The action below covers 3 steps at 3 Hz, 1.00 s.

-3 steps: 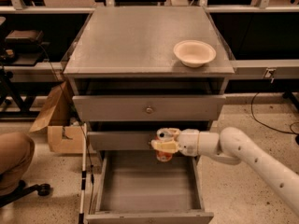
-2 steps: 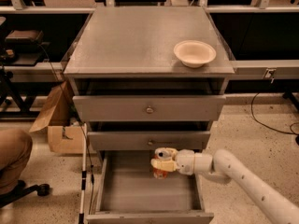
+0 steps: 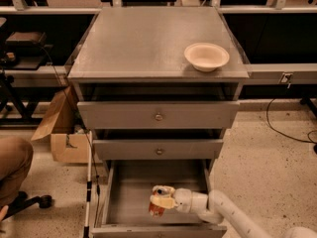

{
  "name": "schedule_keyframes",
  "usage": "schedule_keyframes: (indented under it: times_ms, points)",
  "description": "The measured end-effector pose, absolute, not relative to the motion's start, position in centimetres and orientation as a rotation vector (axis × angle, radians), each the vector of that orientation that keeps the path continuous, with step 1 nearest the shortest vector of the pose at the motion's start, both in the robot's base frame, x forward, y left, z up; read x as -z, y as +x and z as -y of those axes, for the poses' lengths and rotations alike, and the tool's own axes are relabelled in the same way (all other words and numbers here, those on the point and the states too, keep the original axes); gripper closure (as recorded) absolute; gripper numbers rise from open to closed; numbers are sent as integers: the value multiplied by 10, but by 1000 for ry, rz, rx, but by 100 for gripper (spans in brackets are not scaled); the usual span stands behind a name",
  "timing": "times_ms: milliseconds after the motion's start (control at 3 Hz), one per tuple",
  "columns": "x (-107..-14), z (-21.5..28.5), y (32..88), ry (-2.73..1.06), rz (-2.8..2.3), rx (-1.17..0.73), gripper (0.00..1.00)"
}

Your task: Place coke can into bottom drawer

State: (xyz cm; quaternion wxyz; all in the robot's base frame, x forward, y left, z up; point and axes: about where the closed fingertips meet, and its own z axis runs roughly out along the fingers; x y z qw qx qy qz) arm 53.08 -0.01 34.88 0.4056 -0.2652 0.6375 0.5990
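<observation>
The bottom drawer (image 3: 124, 202) is pulled open, a deep grey tray below two closed drawers with round knobs. My gripper (image 3: 161, 201) reaches in from the lower right on a white arm and sits low inside the drawer, right of its middle. It is shut on the coke can (image 3: 157, 208), a small red-orange can held roughly upright between the fingers, its lower end close to the drawer floor. Whether the can touches the floor I cannot tell.
A white bowl (image 3: 206, 56) stands on the cabinet top (image 3: 143, 38) at the right. A cardboard box (image 3: 67, 133) sits on the floor left of the cabinet, with a white pole (image 3: 89, 182) beside the drawer. A person's knee (image 3: 12, 167) shows at far left. A cable lies on the floor at right.
My gripper has moved down with the can, from in front of the middle drawer's face into the open bottom drawer.
</observation>
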Motion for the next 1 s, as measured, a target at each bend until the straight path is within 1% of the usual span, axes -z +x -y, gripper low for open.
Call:
schedule_keyframes:
  times_ms: [333,667,1000]
  points:
    - [-303,-26,530,-562,-1603,-1508,73]
    - [-295,-30,534,-472,-1613,-1428,50]
    - [-303,-22,536,-448,-1603,-1338,26]
